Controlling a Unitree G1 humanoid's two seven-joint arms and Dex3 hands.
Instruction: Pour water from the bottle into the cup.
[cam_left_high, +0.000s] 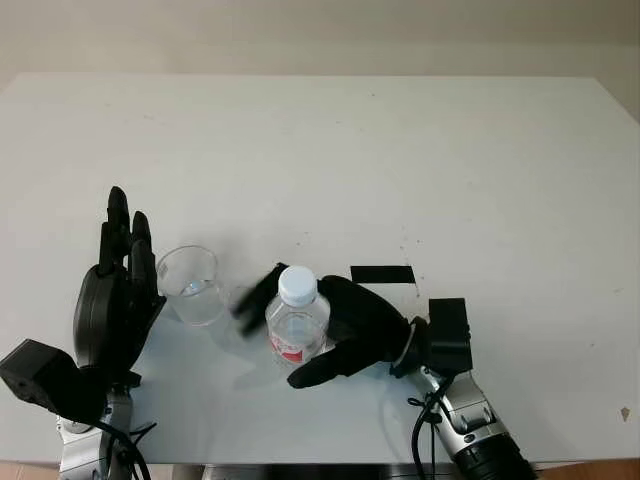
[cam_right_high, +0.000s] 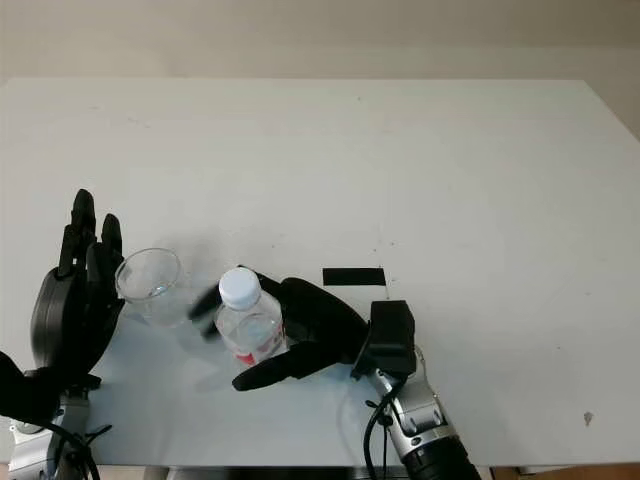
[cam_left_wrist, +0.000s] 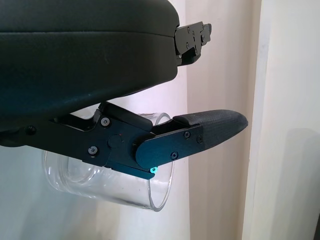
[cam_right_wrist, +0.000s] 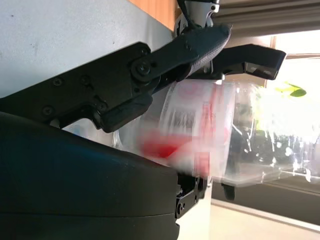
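Observation:
A clear water bottle (cam_left_high: 297, 325) with a white cap and a red label stands upright near the table's front edge. My right hand (cam_left_high: 272, 342) is closing around it from the right, thumb in front and fingers (cam_right_wrist: 190, 47) curled across the bottle (cam_right_wrist: 200, 120) at the back. A clear plastic cup (cam_left_high: 192, 285) stands upright just left of the bottle. My left hand (cam_left_high: 128, 240) is open right beside the cup's left side, fingers pointing away from me. In the left wrist view, a finger (cam_left_wrist: 200, 132) crosses in front of the cup (cam_left_wrist: 115, 192).
The white table (cam_left_high: 400, 150) stretches far back and to both sides. A short strip of black tape (cam_left_high: 382, 273) lies flat on it just behind my right hand. The front edge runs close under both forearms.

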